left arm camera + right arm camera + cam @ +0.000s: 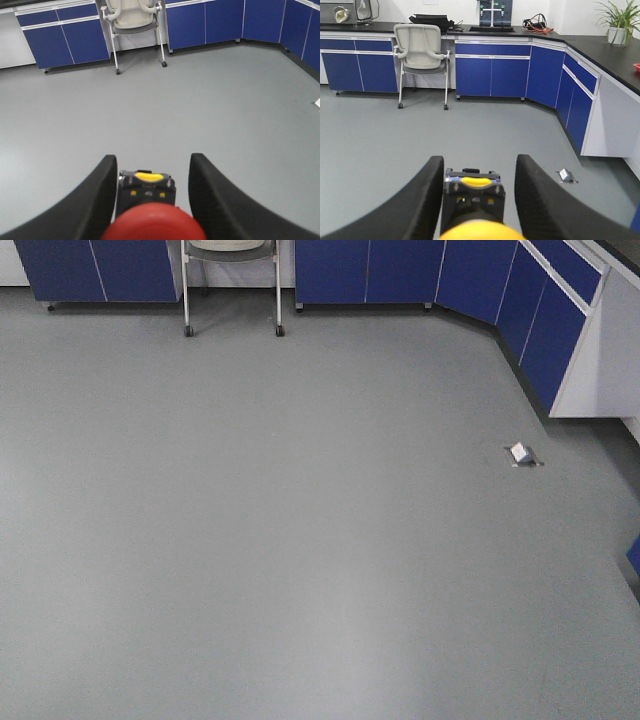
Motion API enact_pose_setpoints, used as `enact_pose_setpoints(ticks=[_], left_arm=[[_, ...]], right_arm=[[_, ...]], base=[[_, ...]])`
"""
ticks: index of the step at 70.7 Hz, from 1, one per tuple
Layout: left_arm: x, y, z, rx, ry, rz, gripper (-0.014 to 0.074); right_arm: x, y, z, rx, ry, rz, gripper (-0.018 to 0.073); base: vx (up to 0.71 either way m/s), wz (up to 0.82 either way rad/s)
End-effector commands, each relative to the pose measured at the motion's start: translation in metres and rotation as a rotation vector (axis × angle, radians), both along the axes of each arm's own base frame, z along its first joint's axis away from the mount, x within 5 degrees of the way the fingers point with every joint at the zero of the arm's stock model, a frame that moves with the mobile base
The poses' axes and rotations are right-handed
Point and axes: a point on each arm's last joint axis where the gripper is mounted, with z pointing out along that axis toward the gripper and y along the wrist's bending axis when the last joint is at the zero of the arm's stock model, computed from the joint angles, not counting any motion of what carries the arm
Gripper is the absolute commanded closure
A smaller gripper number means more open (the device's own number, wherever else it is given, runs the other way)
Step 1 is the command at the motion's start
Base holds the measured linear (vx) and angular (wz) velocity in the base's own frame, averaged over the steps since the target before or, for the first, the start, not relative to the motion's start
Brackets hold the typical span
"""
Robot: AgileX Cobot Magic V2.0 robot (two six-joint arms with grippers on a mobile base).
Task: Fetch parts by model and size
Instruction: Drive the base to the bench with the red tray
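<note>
In the left wrist view, a push-button switch with a red mushroom cap (152,224) and a black base sits between the black fingers of my left gripper (152,164), which is shut on it above the grey floor. The right wrist view shows a switch with a yellow cap (479,231) and a black-and-blue base, held the same way. My right gripper (480,164) is shut on it. Neither gripper nor either part appears in the front view, which shows only floor, cabinets, the lower part of a chair and a floor socket.
Blue cabinets (365,270) line the far wall and turn along the right side (548,335). A wheeled office chair (422,50) stands against them. A small metal floor socket (521,453) sticks up from the grey floor at the right.
</note>
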Motion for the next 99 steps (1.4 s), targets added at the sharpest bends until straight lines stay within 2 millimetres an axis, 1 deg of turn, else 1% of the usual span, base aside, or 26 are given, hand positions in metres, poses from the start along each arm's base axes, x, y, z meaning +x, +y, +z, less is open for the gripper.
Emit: enact_pose_setpoints(ticks=[1, 99], left_arm=[[0.0018, -0.0005, 0.0149, -0.003, -0.098, -0.007, 0.0601], [0.0019, -0.0005, 0.015, -0.003, -0.099, -0.007, 0.0601]], right_arm=[[-0.0002, -0.0003, 0.0161, -0.005, -0.106, -0.005, 0.0568], [-0.0002, -0.0003, 0.0161, -0.005, -0.106, -0.005, 0.0568]], base=[[0.62, 0.0], [0.59, 0.0]])
